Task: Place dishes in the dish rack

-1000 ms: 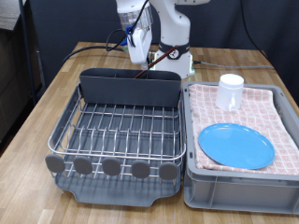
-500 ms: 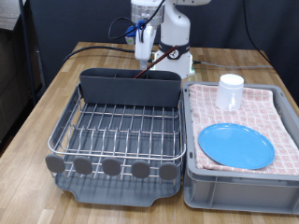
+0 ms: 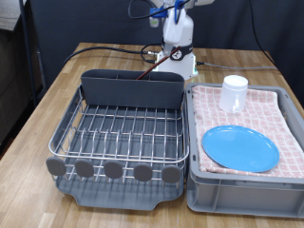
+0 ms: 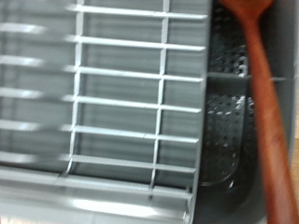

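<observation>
The arm has lifted clear since a moment ago: it hung low over the back of the dish rack [image 3: 119,133], right above the tall cutlery bin [image 3: 131,88], and now its white hand shows plainly near the exterior view's top edge, well above the bin. I cannot tell whether the pincer itself is wide or closed.

What it leaves behind is the wooden spoon [image 4: 263,103]. The wrist view looks straight down on the rack and shows the reddish-brown handle lying in the perforated cutlery bin [image 4: 227,121], beside the silver wire grid [image 4: 131,93]. Nothing grips the spoon there. From across the room its long reddish-brown handle shows clearly, rising out of the bin. So I judge one dish is home in the rack.

The other two are not. The blue plate [image 3: 240,147] lies flat on the pink checked cloth [image 3: 275,109] in the grey crate [image 3: 242,195] just beside the rack, and the white mug [image 3: 234,93] stands upright on the same cloth, farther from the rack's row of rounded tabs [image 3: 114,170] than the plate is. The wire grid holds no dish, and nothing blocks it. Cables trail over the tabletop [image 3: 57,95] behind the bin.
</observation>
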`<action>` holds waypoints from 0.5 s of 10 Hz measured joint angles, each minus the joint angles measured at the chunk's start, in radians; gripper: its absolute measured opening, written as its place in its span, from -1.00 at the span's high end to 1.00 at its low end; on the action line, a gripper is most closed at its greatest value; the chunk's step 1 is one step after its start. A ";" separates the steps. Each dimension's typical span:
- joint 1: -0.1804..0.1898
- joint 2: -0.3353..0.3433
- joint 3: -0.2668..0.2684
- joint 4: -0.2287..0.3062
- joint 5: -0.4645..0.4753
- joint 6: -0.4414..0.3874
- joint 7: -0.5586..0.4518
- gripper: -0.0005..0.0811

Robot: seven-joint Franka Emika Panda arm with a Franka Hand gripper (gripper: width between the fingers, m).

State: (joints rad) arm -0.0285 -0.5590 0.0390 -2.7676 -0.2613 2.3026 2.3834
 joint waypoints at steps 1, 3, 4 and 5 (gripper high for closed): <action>0.042 0.000 0.003 0.021 0.007 -0.012 -0.072 -0.98; 0.134 0.021 -0.006 0.066 0.031 -0.014 -0.247 -0.98; 0.158 0.055 -0.022 0.091 0.037 -0.015 -0.325 -0.98; 0.151 0.055 -0.019 0.090 0.036 -0.015 -0.292 -0.98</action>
State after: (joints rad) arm 0.1226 -0.5041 0.0196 -2.6775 -0.2251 2.2876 2.0911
